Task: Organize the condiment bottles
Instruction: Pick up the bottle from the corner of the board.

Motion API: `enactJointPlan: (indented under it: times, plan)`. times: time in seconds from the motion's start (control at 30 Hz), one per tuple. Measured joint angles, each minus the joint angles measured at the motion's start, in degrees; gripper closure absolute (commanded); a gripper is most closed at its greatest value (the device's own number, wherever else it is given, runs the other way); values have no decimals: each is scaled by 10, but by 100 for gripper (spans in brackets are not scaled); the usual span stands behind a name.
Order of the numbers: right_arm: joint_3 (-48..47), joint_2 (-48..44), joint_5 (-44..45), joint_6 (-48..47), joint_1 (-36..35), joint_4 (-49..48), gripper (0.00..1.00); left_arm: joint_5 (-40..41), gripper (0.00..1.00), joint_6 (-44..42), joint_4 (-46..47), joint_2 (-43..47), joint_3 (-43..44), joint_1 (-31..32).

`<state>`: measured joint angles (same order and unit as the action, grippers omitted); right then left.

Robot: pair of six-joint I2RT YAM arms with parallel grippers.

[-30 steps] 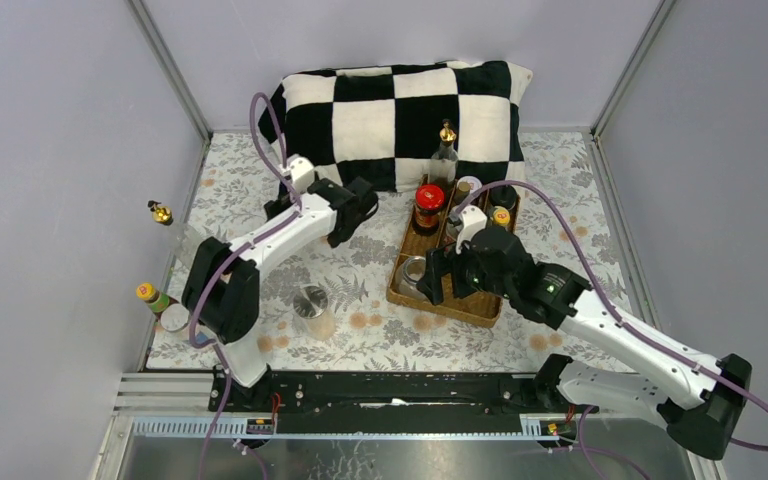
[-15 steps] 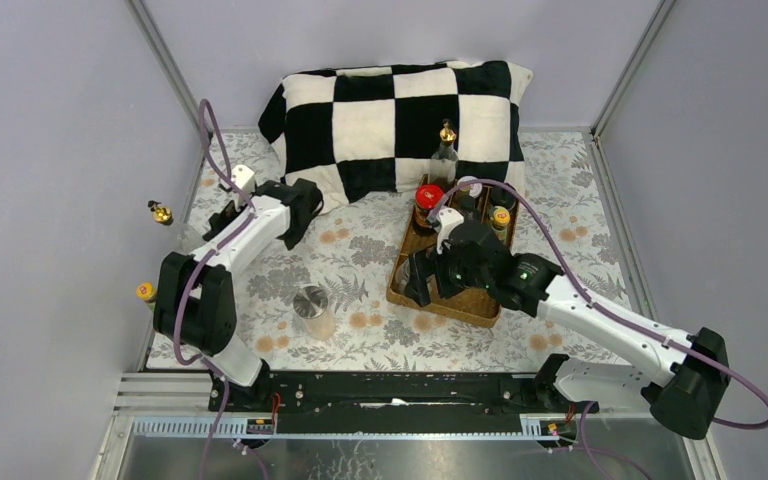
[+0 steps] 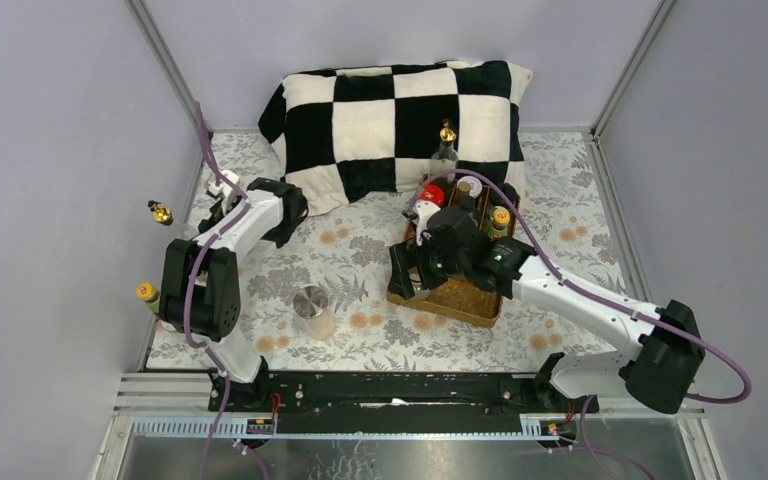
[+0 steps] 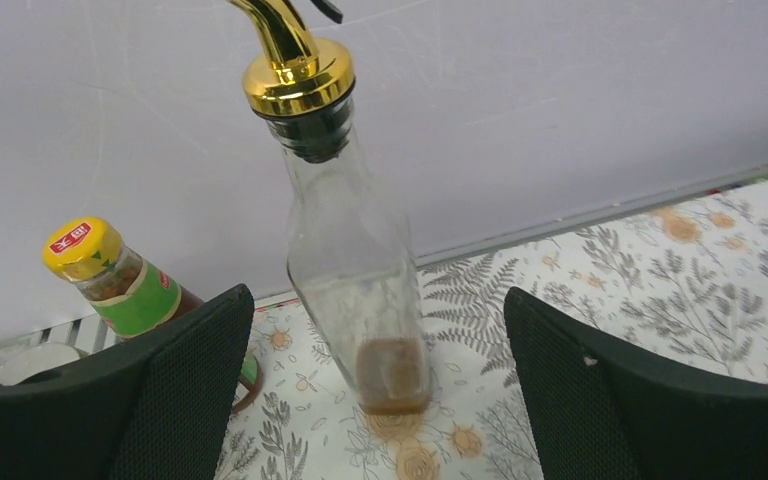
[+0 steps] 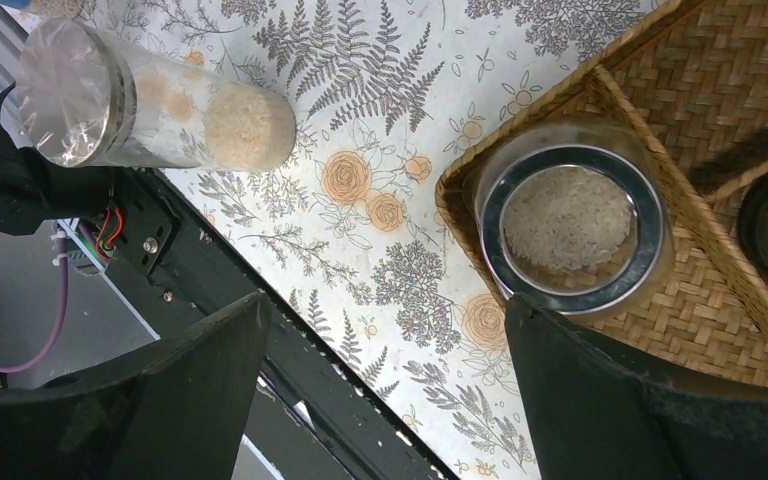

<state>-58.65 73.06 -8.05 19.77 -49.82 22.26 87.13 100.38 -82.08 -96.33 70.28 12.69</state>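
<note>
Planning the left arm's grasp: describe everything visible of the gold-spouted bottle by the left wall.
The gold-spouted bottle is tall clear glass, gold pourer over a dark stopper, nearly empty with brown liquid at its base. It stands upright on the floral cloth by the wall, framed by the open left gripper, untouched.

pillow [image 3: 380, 120]: black-white checks | tray [image 3: 457, 298]: brown wicker | bottle [image 4: 355, 250]: gold top | jar [image 4: 125, 285]: yellow cap

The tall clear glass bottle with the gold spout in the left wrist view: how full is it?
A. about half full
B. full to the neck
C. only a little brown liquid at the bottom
C: the tall clear glass bottle shows brown liquid only at its base.
</note>
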Motion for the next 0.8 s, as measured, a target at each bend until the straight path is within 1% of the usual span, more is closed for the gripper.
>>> enactJointPlan:
  times: [0.2, 0.37, 0.57, 0.8]
  plan:
    - [-15, 33, -13, 0, 0, 0, 6, 3, 3, 19, -5, -24, 0, -40]
    - [-53, 68, -23, -6, 0, 4, 6, 4, 4, 31, -7, -26, 12, -65]
    - [-106, 120, -33, -21, 0, 15, 7, 5, 4, 48, -8, -26, 31, -88]
    - [-151, 199, -48, -36, 0, 19, 7, 5, 4, 74, -9, -33, 33, -139]
